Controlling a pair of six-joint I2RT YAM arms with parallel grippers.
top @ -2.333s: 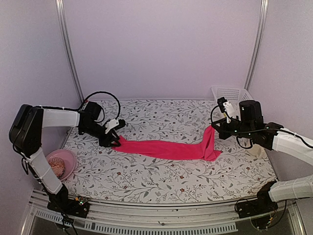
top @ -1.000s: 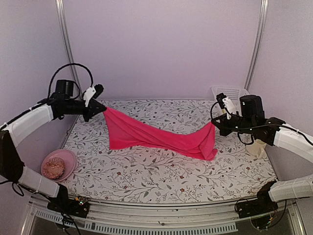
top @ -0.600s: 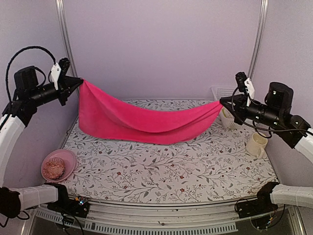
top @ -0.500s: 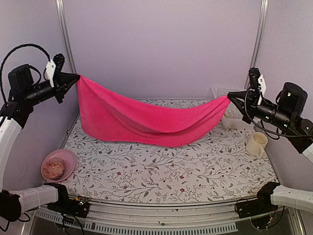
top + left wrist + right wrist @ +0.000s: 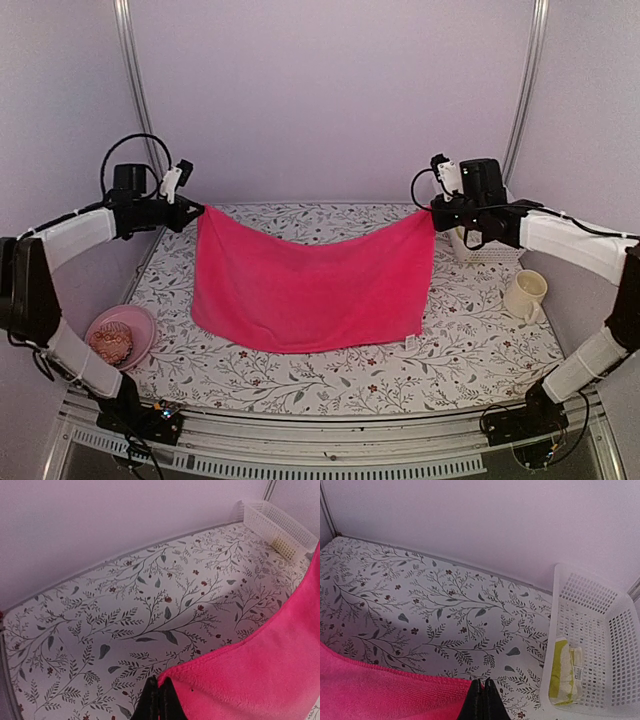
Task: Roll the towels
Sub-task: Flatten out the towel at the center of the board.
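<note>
The pink towel [image 5: 310, 285] hangs spread out between my two grippers, its lower edge lying on the floral table near the front. My left gripper [image 5: 198, 211] is shut on its upper left corner; in the left wrist view the black fingertips [image 5: 159, 700] pinch the towel's corner [image 5: 250, 675]. My right gripper [image 5: 432, 211] is shut on the upper right corner; in the right wrist view the fingertips [image 5: 483, 698] pinch the towel's edge [image 5: 385, 690]. The yellow-green towel [image 5: 563, 672] lies folded in the white basket [image 5: 620, 645].
The white basket [image 5: 478, 235] stands at the back right of the table. A cream mug [image 5: 525, 296] stands in front of it. A pink bowl [image 5: 120, 335] holding a brown lump sits at the front left edge. The table has a floral cover [image 5: 330, 365].
Both grippers lifted the towel off the table, stretched it wide and high, then came lower and closer together; the towel now hangs flat with its bottom edge on the table.
</note>
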